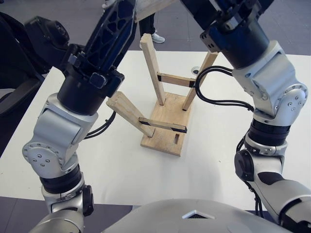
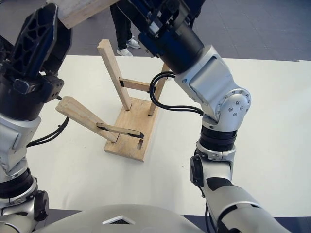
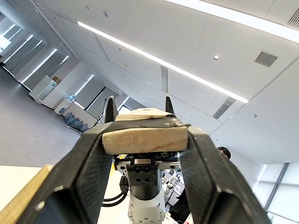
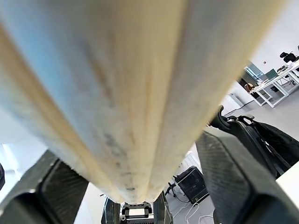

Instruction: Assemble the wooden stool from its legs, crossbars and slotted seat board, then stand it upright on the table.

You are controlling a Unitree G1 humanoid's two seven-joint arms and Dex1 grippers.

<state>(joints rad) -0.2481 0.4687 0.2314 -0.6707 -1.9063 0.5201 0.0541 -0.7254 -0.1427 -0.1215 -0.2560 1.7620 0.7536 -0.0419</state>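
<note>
Both grippers are up high over the desk (image 1: 121, 170), sharing one loose leg (image 2: 82, 12).
- left gripper (image 3: 145, 134): clamped on one end of the loose leg; the end grain sits squarely between its two black fingers (image 3: 88, 172).
- right gripper (image 4: 140, 179): clamped on the same piece further along, with a finger on each side of the wood.
- The loose leg lies roughly level and well above the rest of the stool, touching none of it.

Stool so far:
- The seat board (image 1: 167, 114) lies flat on the desk near the middle, underside up.
- The far-left leg (image 1: 153, 68) stands in the board with its top leaning slightly out to the left.
- The far-right leg (image 1: 190, 99) stands in the board with its top leaning out to the right. Its upper part is partly behind the right arm.
- The far crossbar (image 1: 176, 80) spans these two legs about halfway up. It has black ends and looks seated on both sides.
- The near-left leg (image 1: 127, 111) has its base at the board's near-left corner. It is tilted hard outward to the left, far from upright. Its upper end is just beside the left forearm; I can't tell if they touch.
- The near crossbar (image 1: 164, 125) is joined to that tilted leg. Its other end hangs free over the board's near-right corner.
- A slot (image 1: 176, 139) is open in the near-right corner, just below that free end.

A black cable (image 1: 214, 99) from the right arm loops in front of the far-right leg.
</note>
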